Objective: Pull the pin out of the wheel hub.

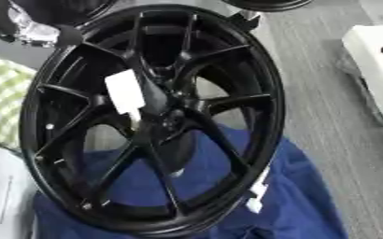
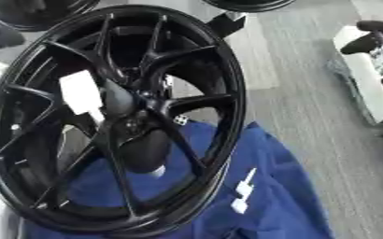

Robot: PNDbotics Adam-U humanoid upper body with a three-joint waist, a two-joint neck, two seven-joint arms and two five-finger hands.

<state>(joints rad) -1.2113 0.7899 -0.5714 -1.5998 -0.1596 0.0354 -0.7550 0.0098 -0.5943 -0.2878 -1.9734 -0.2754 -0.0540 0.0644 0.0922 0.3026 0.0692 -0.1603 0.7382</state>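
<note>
A black multi-spoke wheel hub (image 1: 154, 116) is stood tilted on blue cloth (image 1: 293, 196); a white tag (image 1: 124, 93) is stuck near its centre.

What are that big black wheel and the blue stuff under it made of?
The wheel looks like cast metal with a glossy black painted finish: rigid thin spokes, soft reflections along the rim. The blue sheet looks like matte woven cloth: it wrinkles and folds.

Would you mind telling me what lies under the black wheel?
A blue cloth lies under the black wheel and shows through the gaps between the lower spokes. How far the cloth runs beneath the upper half is hidden by the wheel. I cannot pick out the pin.
</note>
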